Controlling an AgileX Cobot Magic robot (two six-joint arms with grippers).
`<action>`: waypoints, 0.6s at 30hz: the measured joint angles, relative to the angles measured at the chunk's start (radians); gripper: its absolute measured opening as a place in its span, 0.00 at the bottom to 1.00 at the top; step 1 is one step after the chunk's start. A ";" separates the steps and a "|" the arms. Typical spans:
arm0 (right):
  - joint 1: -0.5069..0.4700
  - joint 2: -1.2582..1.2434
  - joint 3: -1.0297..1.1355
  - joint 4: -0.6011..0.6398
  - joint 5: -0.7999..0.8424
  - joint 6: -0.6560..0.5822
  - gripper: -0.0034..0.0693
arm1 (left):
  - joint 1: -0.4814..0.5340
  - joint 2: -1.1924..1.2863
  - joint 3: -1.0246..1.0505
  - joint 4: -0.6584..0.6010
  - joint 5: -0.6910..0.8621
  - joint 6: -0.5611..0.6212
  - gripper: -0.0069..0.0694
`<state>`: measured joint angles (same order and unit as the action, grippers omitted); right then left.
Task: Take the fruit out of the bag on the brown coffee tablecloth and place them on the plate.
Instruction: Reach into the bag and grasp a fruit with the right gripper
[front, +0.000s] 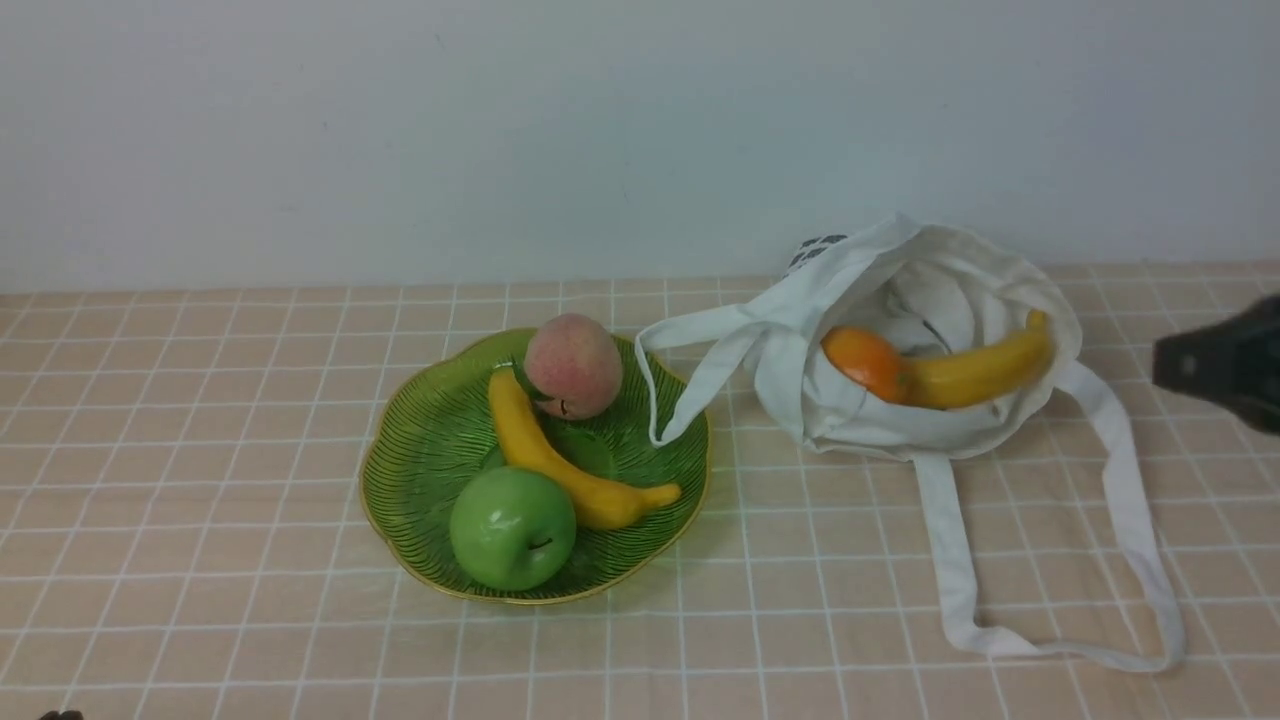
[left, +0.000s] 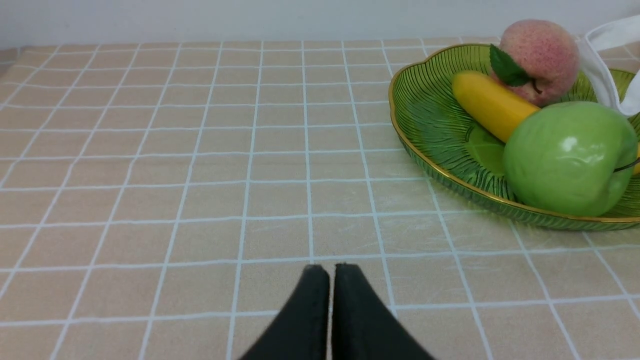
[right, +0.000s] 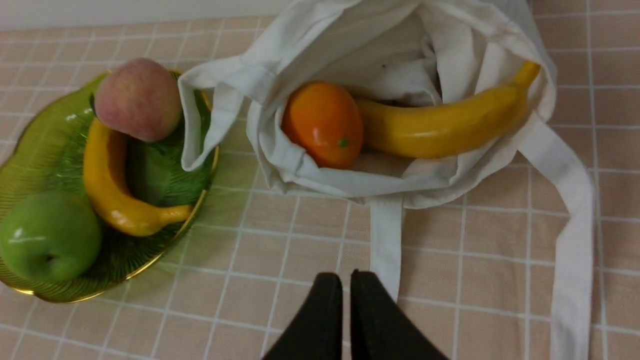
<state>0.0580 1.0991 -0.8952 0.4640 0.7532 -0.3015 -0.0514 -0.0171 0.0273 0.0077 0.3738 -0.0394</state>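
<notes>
The white bag (front: 930, 290) lies open on the brown coffee tablecloth (front: 200, 450) at the right. In its mouth lie an orange and a banana (front: 980, 372), both also in the right wrist view (orange (right: 322, 122), banana (right: 445, 127)). The green plate (front: 420, 450) stands left of the bag. My right gripper (right: 346, 277) is shut and empty, above the cloth in front of the bag (right: 380, 55), next to a strap. My left gripper (left: 330, 270) is shut and empty, over bare cloth left of the plate (left: 435, 115).
The plate holds a peach (front: 572, 365), a second banana (front: 560, 460) and a green apple (front: 512, 527). One bag strap (front: 690, 345) rests on the plate's rim; another strap (front: 1130, 520) loops toward the front right. A wall stands behind the table.
</notes>
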 joint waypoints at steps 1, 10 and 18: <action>0.000 0.070 -0.042 0.013 0.011 -0.018 0.10 | 0.000 0.000 0.000 0.000 0.000 0.000 0.08; 0.087 0.535 -0.341 0.037 0.034 -0.115 0.52 | 0.000 0.000 0.000 0.000 0.000 0.000 0.08; 0.098 0.825 -0.564 0.031 0.056 -0.095 0.77 | 0.000 0.000 0.000 0.000 0.000 0.000 0.08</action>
<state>0.1561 1.9238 -1.4595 0.4948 0.8089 -0.3967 -0.0514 -0.0171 0.0273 0.0077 0.3738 -0.0394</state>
